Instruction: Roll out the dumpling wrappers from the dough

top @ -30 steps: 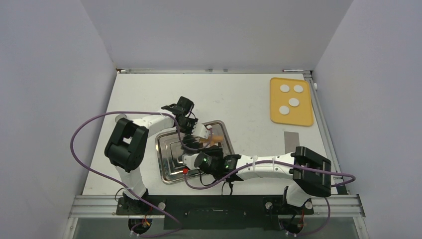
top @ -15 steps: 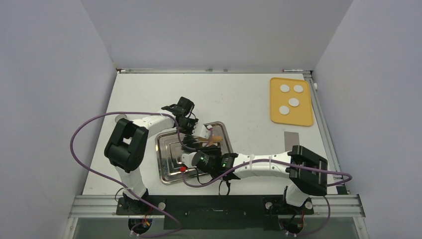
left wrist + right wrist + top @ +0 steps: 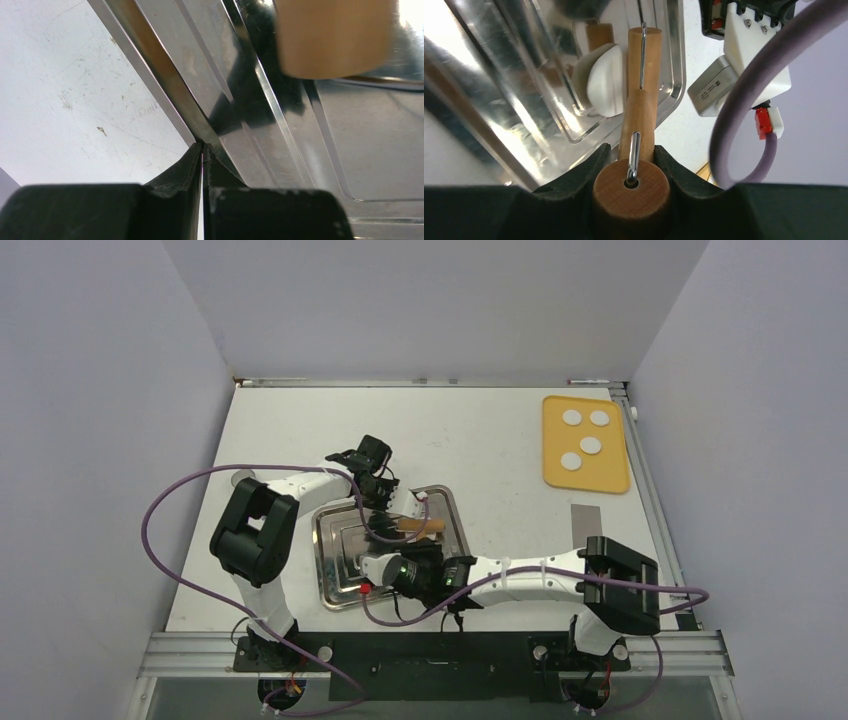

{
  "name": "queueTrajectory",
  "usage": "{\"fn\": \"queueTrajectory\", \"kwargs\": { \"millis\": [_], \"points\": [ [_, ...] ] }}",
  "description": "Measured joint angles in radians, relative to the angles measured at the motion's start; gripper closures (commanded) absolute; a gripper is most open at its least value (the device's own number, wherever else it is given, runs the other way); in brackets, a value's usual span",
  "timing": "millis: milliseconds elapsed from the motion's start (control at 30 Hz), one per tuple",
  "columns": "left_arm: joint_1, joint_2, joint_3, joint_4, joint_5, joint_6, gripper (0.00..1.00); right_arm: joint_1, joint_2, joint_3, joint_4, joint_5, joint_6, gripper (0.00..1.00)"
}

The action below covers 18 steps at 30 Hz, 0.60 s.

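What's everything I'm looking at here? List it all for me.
dumpling wrappers: four, white, on the board
board: one, yellow, table's far right
metal tray: one, silver, table's middle
rolling pin: one, wooden, over the tray
dough lump: one, white, in the tray
strip: one, grey, table's right
table: one, white
cables: two, purple, looping over the table
left end effector: one, black, pinching tray's rim
right end effector: one, black, gripping rolling pin

Left gripper pinched closed, right gripper clamped partway.

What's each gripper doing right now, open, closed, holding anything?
Left gripper: closed at the metal tray's rim; grip cannot be told.
Right gripper: closed on the rolling pin's handle.
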<state>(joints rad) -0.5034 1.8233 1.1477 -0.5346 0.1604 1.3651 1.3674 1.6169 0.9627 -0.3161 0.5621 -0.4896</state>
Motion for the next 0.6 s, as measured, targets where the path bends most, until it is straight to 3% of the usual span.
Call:
{"fn": "queueTrajectory", "kwargs": {
  "millis": [167, 433, 600],
  "points": [
    [0.0, 0.0, 0.0, 0.002, 0.0, -0.011, 1.0, -0.066, 0.036, 0.016, 0.047, -0.011, -0.027, 0.92],
    [-0.005, 0.0, -0.001, 0.003, -0.009, -0.011, 1.0, 0.067, 0.014, -0.016, -0.006, 0.055, 0.042, 0.92],
    [-0.006, 0.0, -0.003, 0.005, -0.011, -0.012, 1.0, 0.047, 0.008, -0.017, -0.008, 0.032, 0.037, 0.92]
  ]
}}
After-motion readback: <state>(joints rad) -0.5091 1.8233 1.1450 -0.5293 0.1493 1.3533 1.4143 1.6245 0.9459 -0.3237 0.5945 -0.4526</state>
